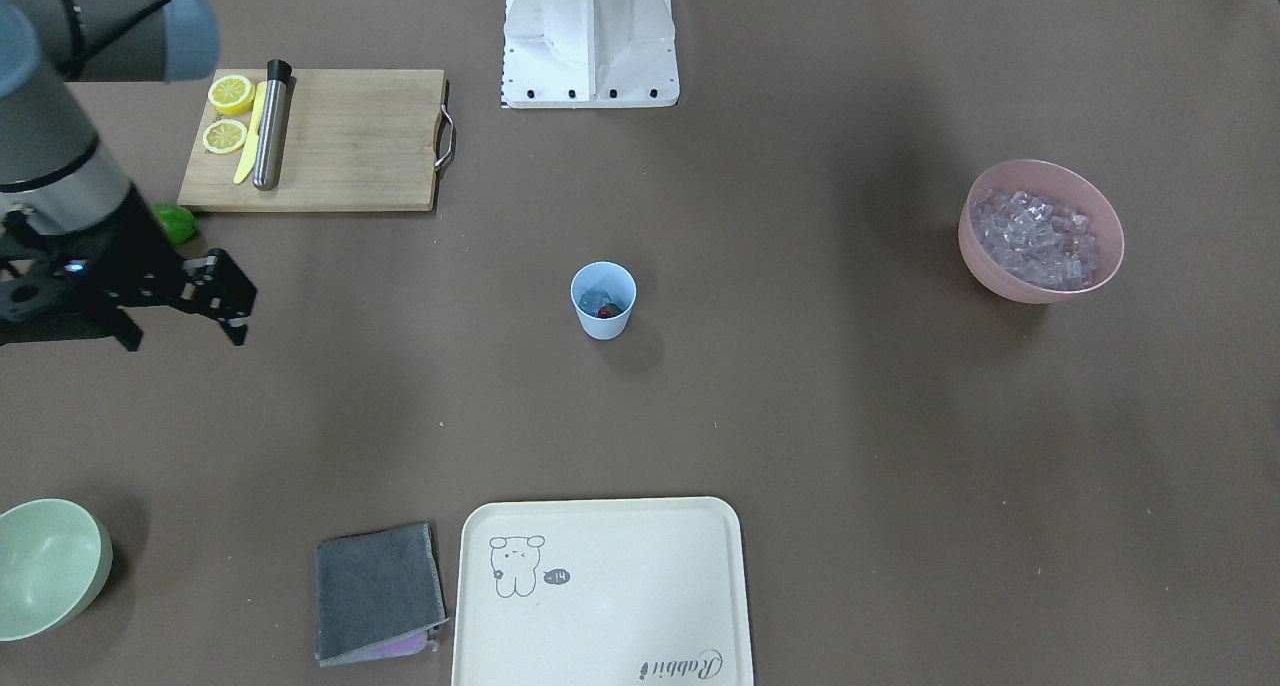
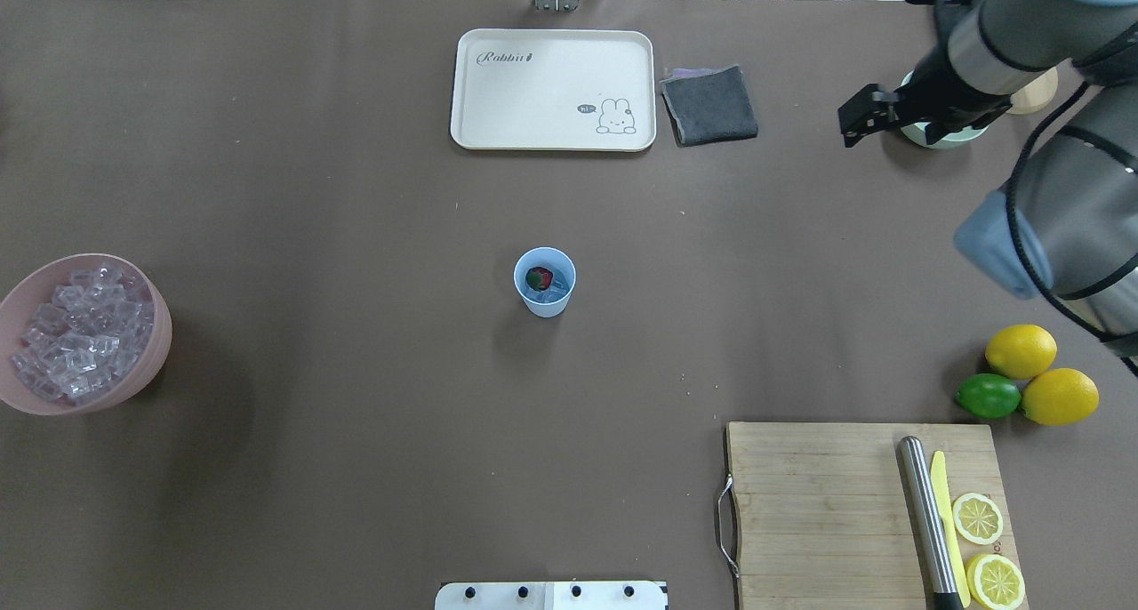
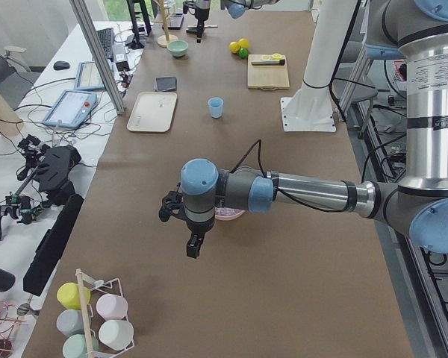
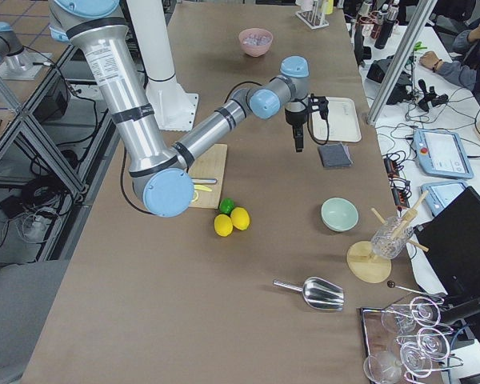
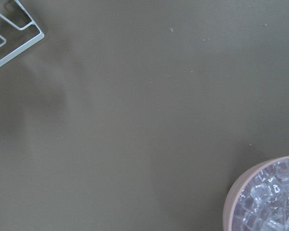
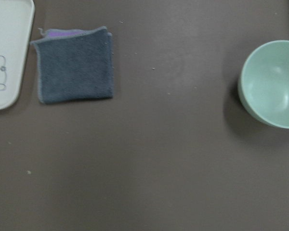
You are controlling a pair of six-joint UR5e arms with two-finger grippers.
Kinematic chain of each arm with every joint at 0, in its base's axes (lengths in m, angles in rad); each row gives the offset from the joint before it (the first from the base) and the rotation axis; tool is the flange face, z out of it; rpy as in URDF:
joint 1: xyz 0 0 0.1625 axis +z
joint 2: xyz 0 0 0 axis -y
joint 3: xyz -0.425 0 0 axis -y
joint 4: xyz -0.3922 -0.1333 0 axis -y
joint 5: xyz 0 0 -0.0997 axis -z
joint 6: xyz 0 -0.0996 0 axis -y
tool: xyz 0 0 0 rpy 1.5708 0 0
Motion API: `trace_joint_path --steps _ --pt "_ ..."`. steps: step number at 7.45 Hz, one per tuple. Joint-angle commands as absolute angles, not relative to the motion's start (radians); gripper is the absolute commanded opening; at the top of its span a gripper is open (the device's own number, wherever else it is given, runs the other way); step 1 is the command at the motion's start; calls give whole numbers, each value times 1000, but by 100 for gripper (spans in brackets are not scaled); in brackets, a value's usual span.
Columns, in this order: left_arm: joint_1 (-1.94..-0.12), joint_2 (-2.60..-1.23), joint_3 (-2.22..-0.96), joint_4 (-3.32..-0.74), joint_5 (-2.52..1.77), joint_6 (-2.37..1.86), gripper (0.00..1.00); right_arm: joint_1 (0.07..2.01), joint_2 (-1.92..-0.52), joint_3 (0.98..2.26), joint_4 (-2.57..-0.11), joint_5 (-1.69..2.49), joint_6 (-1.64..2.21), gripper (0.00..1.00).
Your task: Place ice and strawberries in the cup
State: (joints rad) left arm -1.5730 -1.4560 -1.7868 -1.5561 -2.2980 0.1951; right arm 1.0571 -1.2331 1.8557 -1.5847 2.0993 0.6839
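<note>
The light-blue cup stands upright at the middle of the table, also in the overhead view. Inside it lie the red strawberry and a few clear ice cubes. Many more ice cubes fill the pink bowl at the table's left end. My right gripper hangs high, empty and open, near the mint-green bowl, far from the cup. My left gripper shows only in the left side view, beside the pink bowl; I cannot tell if it is open or shut.
A cream tray and a grey cloth lie at the far edge. A wooden cutting board holds a steel muddler, a yellow knife and lemon halves. Two lemons and a lime lie beside it.
</note>
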Motion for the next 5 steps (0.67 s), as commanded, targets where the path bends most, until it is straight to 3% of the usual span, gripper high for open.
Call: trace_joint_path --steps 1,5 --pt "-1580 -1448 -1773 -1545 -2356 216 99 1188 -1403 1858 -1582 2141 366 100" --pt "-1586 -1428 -1769 -1555 -2421 215 99 1372 -1694 1844 -1449 2135 136 100"
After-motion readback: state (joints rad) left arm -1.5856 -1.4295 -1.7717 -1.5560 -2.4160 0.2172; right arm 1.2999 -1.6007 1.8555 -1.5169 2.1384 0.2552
